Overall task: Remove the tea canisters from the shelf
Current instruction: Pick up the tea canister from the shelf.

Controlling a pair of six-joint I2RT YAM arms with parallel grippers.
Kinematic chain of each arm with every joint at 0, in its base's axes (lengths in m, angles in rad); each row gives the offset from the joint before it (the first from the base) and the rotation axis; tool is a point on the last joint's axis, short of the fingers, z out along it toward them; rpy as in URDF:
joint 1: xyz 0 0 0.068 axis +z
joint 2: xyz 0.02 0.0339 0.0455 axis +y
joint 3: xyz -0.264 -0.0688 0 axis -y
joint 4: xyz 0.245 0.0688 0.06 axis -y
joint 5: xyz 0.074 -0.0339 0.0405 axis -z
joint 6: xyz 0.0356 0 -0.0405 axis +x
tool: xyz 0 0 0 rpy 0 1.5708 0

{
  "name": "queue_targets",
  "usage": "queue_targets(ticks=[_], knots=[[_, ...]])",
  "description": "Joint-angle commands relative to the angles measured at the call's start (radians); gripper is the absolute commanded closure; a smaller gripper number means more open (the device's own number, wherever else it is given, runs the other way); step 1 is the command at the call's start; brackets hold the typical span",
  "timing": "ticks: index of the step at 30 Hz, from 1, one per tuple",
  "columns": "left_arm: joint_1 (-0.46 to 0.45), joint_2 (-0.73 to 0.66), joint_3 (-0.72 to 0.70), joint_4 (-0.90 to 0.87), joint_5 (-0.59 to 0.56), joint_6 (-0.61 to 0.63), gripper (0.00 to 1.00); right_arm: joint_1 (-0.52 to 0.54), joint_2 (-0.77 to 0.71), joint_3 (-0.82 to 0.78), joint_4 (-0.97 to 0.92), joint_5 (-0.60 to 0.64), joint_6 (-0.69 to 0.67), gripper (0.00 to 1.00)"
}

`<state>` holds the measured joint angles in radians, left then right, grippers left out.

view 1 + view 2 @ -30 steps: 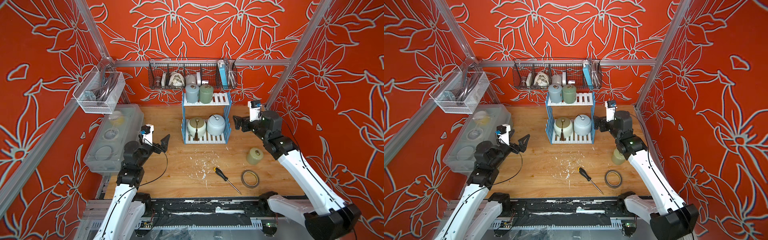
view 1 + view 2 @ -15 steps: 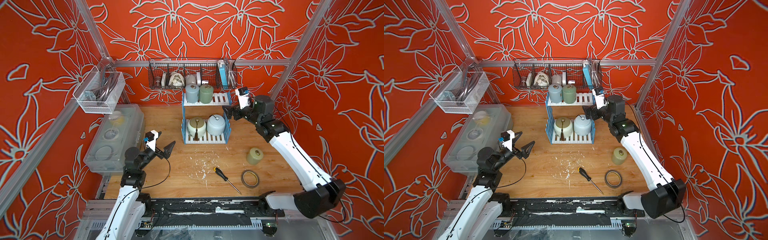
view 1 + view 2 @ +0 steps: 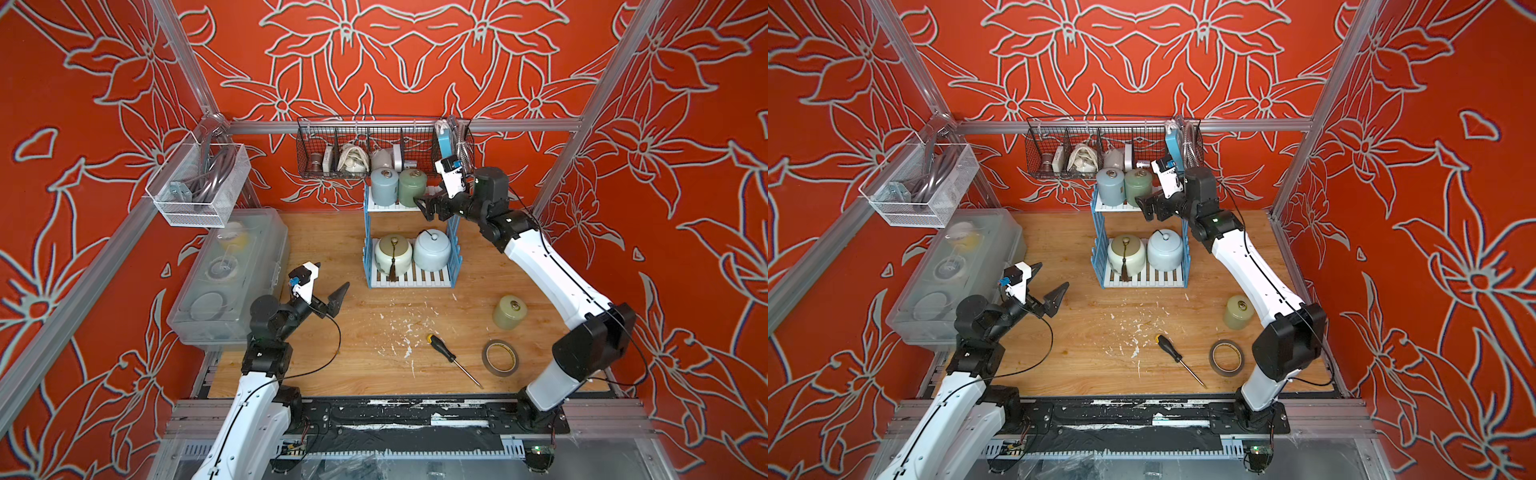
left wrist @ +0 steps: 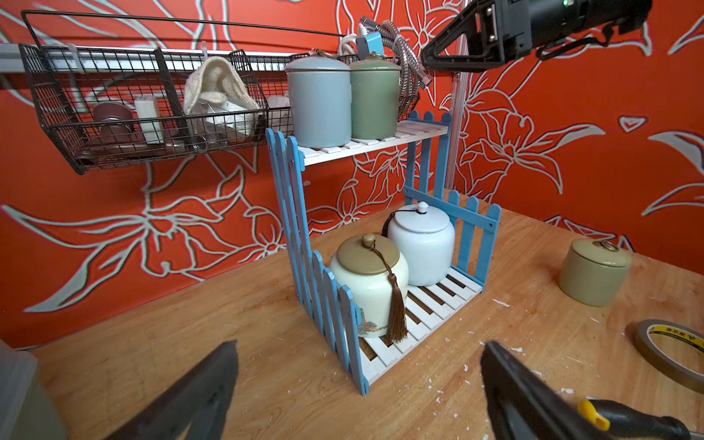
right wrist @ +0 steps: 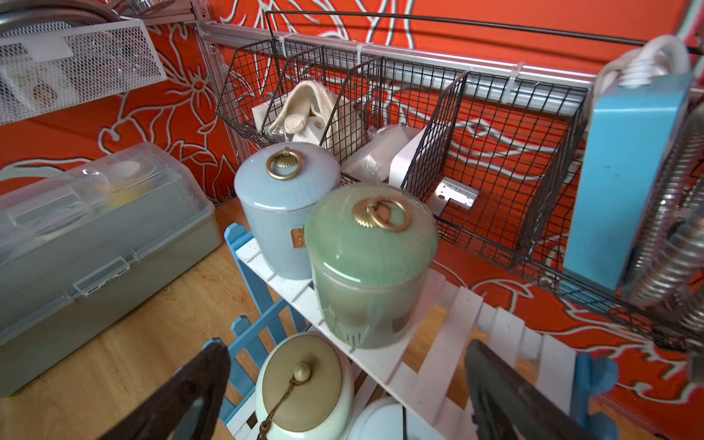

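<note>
Upper centre, right gripper wide open, empty, near green canister on shelf, left gripper lower left, open, empty.

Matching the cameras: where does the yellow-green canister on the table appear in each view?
Top view: yellow-green canister right of centre, just above the tape roll.
Top view: canister likewise above the tape roll.
Left wrist: canister on the table, near the tape roll.
Right wrist: not in it.
Shared landmark: the blue shelf, in all four.
</note>
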<state>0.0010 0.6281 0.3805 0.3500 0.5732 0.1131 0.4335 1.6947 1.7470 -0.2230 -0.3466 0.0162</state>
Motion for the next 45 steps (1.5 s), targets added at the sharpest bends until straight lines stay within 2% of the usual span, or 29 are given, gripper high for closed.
queue_targets(ticks=[1,15,23,35,45], knots=[[0.001,-0.008,-0.003,0.010,-0.002,0.008,0.01,0.001,0.069,0.086,-0.048,-0.023,0.022,0.01],[-0.001,-0.008,-0.001,0.002,-0.004,0.013,0.01,0.008,0.278,0.352,-0.116,-0.058,0.062,0.01],[-0.002,-0.015,0.003,-0.016,-0.013,0.031,0.01,0.018,0.312,0.379,-0.123,-0.035,0.036,0.01],[-0.004,-0.024,0.004,-0.019,-0.005,0.037,0.01,0.019,0.342,0.424,-0.132,-0.044,0.035,0.16],[-0.001,-0.025,0.005,-0.026,-0.006,0.034,0.01,0.019,0.285,0.363,-0.108,-0.003,0.025,0.26]])
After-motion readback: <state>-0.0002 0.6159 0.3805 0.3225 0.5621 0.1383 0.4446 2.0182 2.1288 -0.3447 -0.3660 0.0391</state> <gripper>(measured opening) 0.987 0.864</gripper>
